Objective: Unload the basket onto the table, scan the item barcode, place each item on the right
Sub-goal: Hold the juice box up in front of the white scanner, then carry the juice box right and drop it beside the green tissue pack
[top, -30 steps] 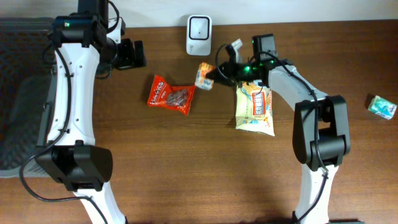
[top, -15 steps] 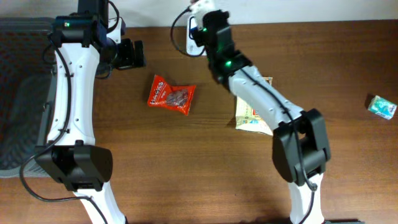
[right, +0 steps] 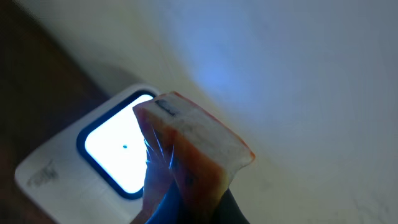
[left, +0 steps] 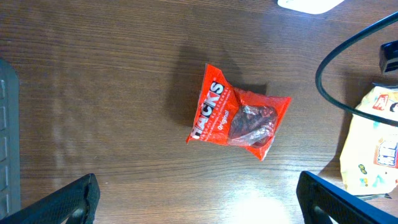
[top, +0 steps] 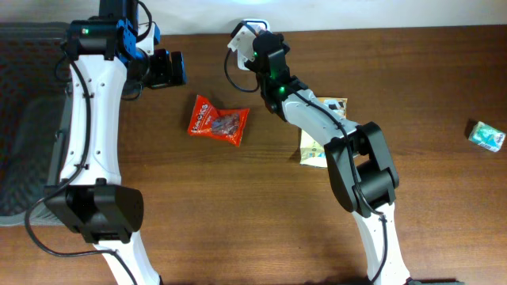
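Your right gripper (top: pixel 255 41) is clamped on the packet (right: pixel 199 155), an orange-and-white pack with a crinkled clear seal. The wrist view shows it from one end, so you cannot see a barcode. The packet hangs just in front of the scanner (right: pixel 56 171), at about 3 o'clock of the scanner's lit window (right: pixel 118 149), which glows white with a blue rim. From overhead, the arm covers most of the scanner, which sits at the table's (top: pixel 238 222) 12 o'clock edge.

A red bag (top: pixel 218 121) lies flat at 7 o'clock of the scanner. A yellow bag (top: pixel 321 150) lies at 5 o'clock, partly under the right arm. A small green pack (top: pixel 486 135) sits well apart, at the 3 o'clock edge.

Your left gripper (top: pixel 170 69) hangs at 8 o'clock of the scanner, jaws wide apart and holding nothing, with the red bag below its camera.
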Available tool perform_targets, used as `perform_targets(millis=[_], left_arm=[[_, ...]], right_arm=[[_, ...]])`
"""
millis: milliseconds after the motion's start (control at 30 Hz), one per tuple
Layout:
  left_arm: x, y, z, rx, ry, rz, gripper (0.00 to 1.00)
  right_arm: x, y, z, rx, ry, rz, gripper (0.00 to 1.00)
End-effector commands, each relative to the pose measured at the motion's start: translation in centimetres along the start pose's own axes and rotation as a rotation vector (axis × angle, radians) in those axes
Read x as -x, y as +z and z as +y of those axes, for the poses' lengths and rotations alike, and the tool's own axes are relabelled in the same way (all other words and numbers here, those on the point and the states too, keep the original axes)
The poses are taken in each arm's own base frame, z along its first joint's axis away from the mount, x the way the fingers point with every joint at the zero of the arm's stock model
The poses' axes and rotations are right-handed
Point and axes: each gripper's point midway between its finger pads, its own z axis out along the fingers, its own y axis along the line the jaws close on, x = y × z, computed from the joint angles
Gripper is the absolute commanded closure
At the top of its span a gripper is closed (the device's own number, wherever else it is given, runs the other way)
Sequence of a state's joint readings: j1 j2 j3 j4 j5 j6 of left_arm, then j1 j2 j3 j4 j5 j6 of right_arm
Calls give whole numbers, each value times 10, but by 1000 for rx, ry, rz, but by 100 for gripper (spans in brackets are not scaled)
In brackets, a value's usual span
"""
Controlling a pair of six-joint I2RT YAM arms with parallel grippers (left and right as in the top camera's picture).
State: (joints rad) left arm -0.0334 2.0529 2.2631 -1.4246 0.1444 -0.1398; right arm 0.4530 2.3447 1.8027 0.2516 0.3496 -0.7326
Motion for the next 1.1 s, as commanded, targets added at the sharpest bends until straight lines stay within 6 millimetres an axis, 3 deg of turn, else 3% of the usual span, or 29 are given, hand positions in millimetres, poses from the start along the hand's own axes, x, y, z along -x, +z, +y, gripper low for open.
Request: perform_targets(millis=[0, 100, 167, 267, 367, 467, 600, 667, 867, 900, 967, 1000, 1067], left_arm=[[3, -6, -1, 1, -6, -19, 1], [2, -6, -1, 0, -5, -19, 1], [2, -6, -1, 0, -5, -19, 1], [2, -6, -1, 0, -5, -19, 1], [2, -6, -1, 0, -5, -19, 1], [2, -6, -1, 0, -5, -19, 1], [2, -6, -1, 0, -5, -19, 1], [2, -6, -1, 0, -5, -19, 1], [3, -6, -1, 1, -6, -19, 1], [3, -6, -1, 1, -6, -19, 1], [2, -6, -1, 1, -6, -18, 1], [3, -6, -1, 1, -5, -19, 1], [3, -6, -1, 1, -6, -19, 1]], right_arm=[[11, -4, -25, -116, 210, -16, 96], [8, -16, -76, -274, 395, 0, 96], [-9, -28, -117, -407, 536, 44, 96], [-65, -54, -183, -613, 681, 189, 96], [-139, -76, -218, -653, 711, 410, 96], [-226, -111, -233, -680, 728, 683, 96], [-322, -154, -235, -625, 828, 958, 96], [-358, -173, -236, -565, 896, 1047, 96], [-430, -215, -244, -501, 1098, 1154, 96], [-438, -218, -242, -474, 1145, 1152, 60], [-452, -227, -241, -455, 1200, 1161, 12], [-456, -230, -241, -457, 1211, 1166, 1], [-457, -229, -237, -403, 1270, 1144, 1]])
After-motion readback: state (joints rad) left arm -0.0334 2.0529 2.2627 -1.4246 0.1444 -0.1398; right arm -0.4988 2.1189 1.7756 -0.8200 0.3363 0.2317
